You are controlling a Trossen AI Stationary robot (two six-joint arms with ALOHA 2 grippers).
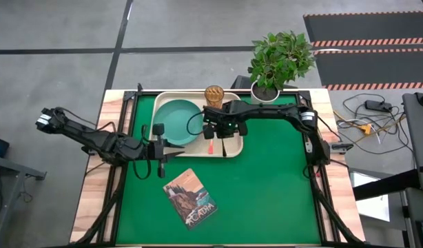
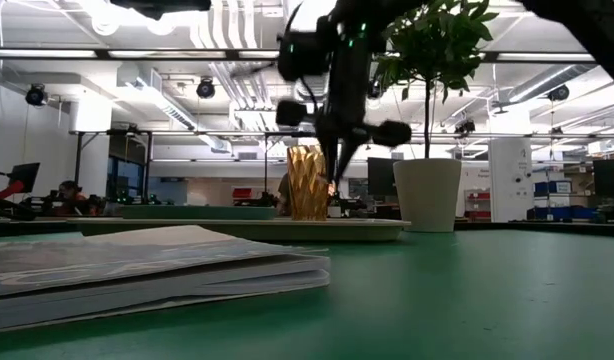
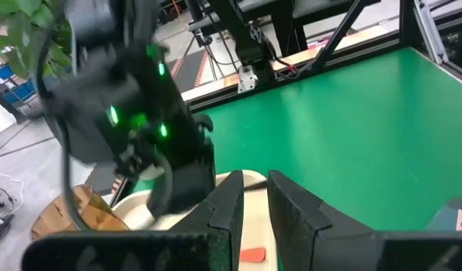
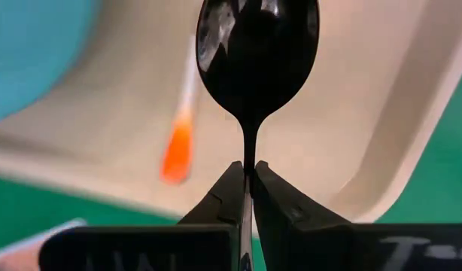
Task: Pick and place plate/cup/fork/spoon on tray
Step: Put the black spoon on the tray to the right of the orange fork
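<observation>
The cream tray (image 1: 233, 146) lies at the far middle of the green mat. On it are the teal plate (image 1: 177, 122), the amber cup (image 1: 213, 94) at its far edge, and the fork (image 4: 183, 113), whose orange handle (image 1: 209, 147) lies toward the near rim. My right gripper (image 1: 224, 132) is over the tray's right part, pointing down, shut on the dark spoon (image 4: 257, 53). My left gripper (image 1: 160, 150) is well above the tray's near left corner, its fingers (image 3: 229, 202) a little apart with nothing between them. My right gripper pinches the spoon's thin handle (image 4: 249, 167) between its two fingers, just behind the bowl. The fingers come from above, pointing down, and lie across the handle. The spoon hangs roughly level with its bowl (image 4: 257, 53) toward the far side, over the tray's floor beside the fork.
A white pot with a leafy plant (image 1: 280, 58) stands at the far right corner, close behind the tray. A book (image 1: 189, 198) lies on the mat near the front middle. The green mat (image 1: 280, 186) is bare to the right of the book.
</observation>
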